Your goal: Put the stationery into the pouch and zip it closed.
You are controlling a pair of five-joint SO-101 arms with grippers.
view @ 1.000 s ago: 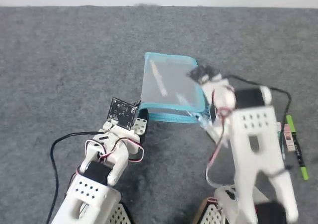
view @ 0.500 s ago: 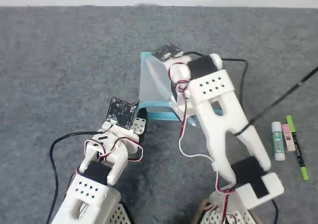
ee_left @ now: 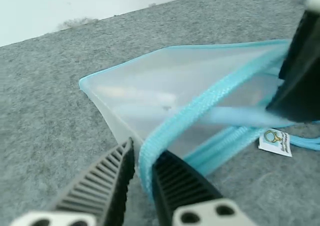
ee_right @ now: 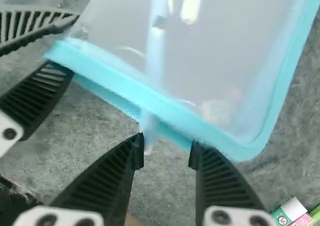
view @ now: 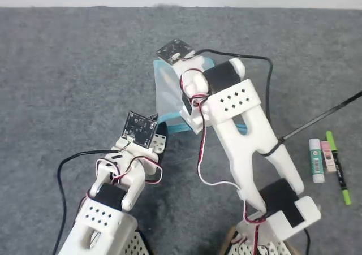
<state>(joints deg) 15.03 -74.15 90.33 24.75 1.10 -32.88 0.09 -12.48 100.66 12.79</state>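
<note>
- We log the pouch (view: 167, 91) on the surface (view: 68, 68), with a pen (ee_right: 155, 60) through its mouth.
- We log the left gripper (ee_left: 142, 156) clamped on the zipper edge.
- We log the right gripper (ee_right: 165, 148), jaws apart, straddling the pen.

The right arm (view: 243, 113) hides much of the pouch (view: 167, 92), whose contents look blurred.

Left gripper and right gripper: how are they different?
The left gripper is pinched shut on the pouch at its zipper edge; the right gripper is open. The left gripper grips the pouch; the right gripper only straddles the end of a pale pen. Both have black ribbed fingers.
</note>
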